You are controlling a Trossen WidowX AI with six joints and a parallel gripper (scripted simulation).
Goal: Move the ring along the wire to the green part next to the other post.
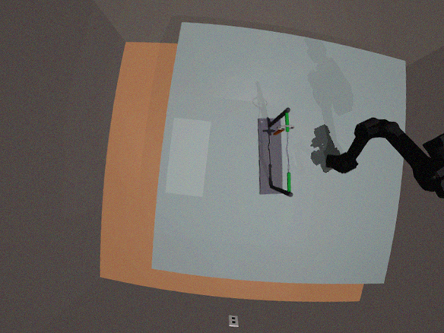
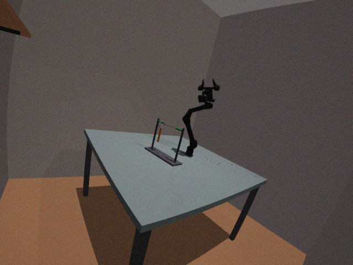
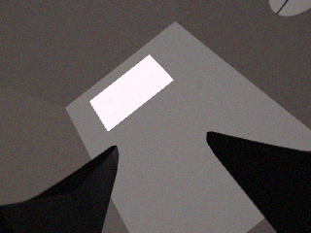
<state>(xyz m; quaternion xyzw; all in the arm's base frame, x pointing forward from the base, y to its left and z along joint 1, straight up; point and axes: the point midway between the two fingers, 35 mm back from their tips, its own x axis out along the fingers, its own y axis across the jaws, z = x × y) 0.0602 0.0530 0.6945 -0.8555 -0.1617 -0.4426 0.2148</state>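
The ring (image 1: 292, 126) (image 2: 164, 124) hangs around the green part (image 1: 286, 118) beside one post (image 1: 277, 118) (image 2: 155, 134). Its orange handle (image 1: 278, 131) (image 2: 159, 134) hangs down below it. The thin grey wire (image 1: 287, 152) (image 2: 171, 126) runs from there to the other green part (image 1: 289, 182) (image 2: 178, 129), beside the other post (image 1: 280, 189) (image 2: 179, 145). My gripper (image 2: 208, 80) (image 3: 163, 143) is open and empty, fingers pointing up, high above the table and well away from the ring. Neither ring nor wire shows in the wrist view.
The posts stand on a dark base plate (image 1: 276, 160) (image 2: 162, 156) on the pale table (image 1: 227, 235) (image 2: 182, 188). The arm (image 1: 406, 147) (image 2: 188, 128) rises from the table behind the wire frame. The wrist view shows the ceiling with a bright panel (image 3: 131, 92).
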